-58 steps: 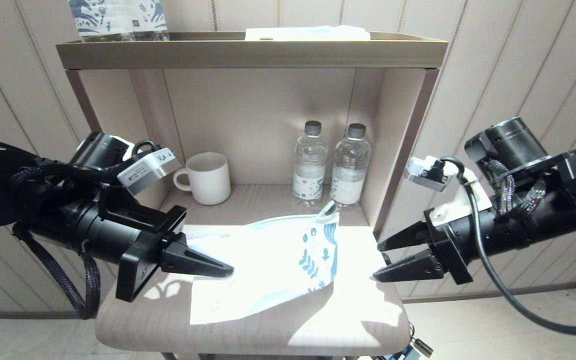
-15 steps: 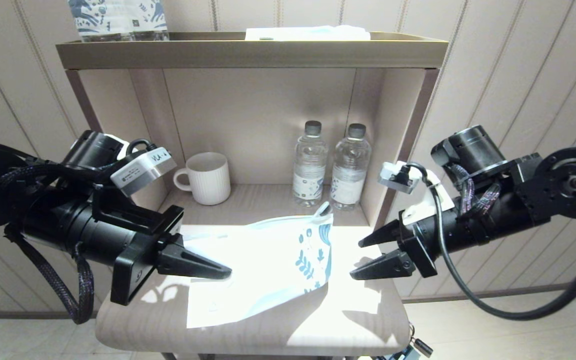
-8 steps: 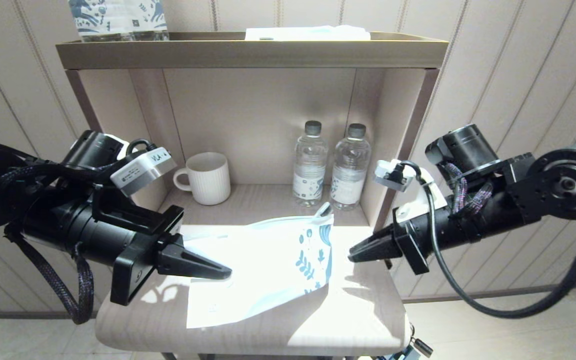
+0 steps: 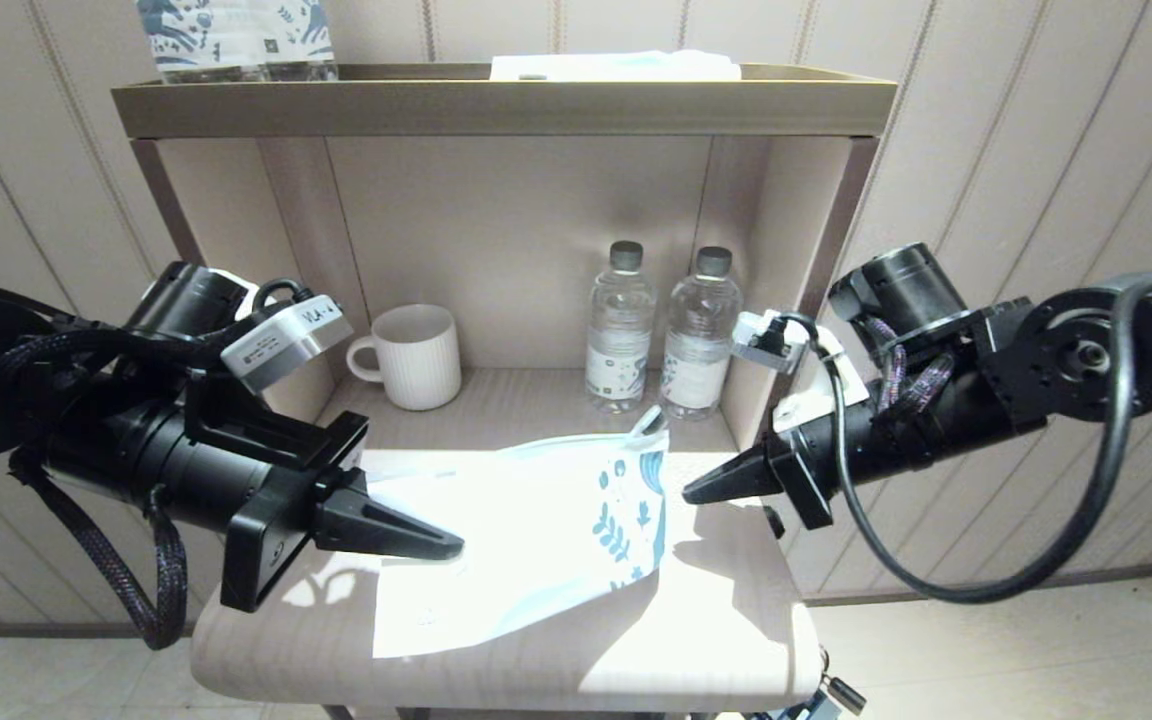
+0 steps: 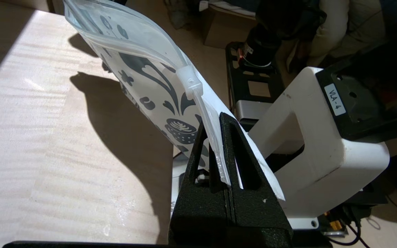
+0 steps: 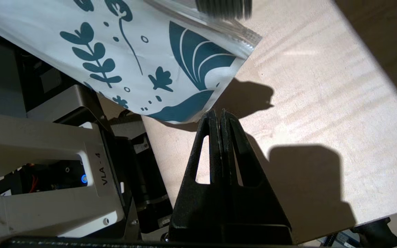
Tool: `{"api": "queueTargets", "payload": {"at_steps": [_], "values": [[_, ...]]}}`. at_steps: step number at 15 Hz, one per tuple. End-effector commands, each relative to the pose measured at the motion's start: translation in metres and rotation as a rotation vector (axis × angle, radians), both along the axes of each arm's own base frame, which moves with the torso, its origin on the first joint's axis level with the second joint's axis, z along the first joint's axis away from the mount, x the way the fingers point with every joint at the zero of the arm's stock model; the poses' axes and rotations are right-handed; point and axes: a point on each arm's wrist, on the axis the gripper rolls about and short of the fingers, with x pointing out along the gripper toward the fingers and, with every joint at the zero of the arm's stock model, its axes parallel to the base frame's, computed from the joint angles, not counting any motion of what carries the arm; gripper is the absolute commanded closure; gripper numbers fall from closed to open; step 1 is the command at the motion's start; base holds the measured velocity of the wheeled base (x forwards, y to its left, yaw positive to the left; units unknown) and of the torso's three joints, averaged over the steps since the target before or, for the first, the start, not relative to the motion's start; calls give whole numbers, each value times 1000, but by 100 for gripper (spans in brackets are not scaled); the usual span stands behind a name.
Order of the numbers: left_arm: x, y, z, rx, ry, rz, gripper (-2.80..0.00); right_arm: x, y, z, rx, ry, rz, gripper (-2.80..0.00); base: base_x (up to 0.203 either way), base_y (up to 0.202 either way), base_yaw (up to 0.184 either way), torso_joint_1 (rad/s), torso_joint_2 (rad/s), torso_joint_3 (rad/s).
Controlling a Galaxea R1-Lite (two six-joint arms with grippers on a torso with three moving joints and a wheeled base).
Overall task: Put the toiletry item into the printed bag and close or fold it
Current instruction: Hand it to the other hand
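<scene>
Head view: the printed bag point(image 4: 536, 530) is held up over the table point(image 4: 716, 640), its plain end pinched in the left gripper point(image 4: 451, 546). The right gripper point(image 4: 691, 493), fingers pressed together on nothing, hangs just beside the bag's printed end. The toothbrush cannot be made out.

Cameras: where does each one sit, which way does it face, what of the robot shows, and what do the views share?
Head view: high, looking forward and down at the side table; both arms show.
Left wrist view: behind the left gripper, shut on the printed bag.
Right wrist view: behind the right gripper, shut, empty, beside the bag; the robot's white body shows.
Shared: the bag, in all three.
</scene>
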Motion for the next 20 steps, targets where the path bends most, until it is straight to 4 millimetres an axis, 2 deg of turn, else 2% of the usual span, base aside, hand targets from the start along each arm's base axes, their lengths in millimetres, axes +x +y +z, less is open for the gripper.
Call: {"api": "queueTargets", "payload": {"at_steps": [1,3,7,11,16,20], "values": [[0,0,0,-7,3,-8,0,5,1,0,4,10,-4,0,0,0,0,0,0,0],[-3,-3,-1,-16,9,-28,0,6,0,1,10,14,-16,0,0,0,0,0,0,0],[-15,-3,5,-22,-14,-45,0,18,3,-16,-9,61,-29,0,0,0,0,0,0,0],[-16,-5,2,-12,-19,-47,0,16,5,-12,0,48,-38,0,0,0,0,0,0,0],[6,-25,-30,87,-58,-14,0,17,7,-7,5,37,-49,0,0,0,0,0,0,0],[25,-31,-40,120,-128,43,0,17,7,-5,8,32,-52,0,0,0,0,0,0,0]]}}
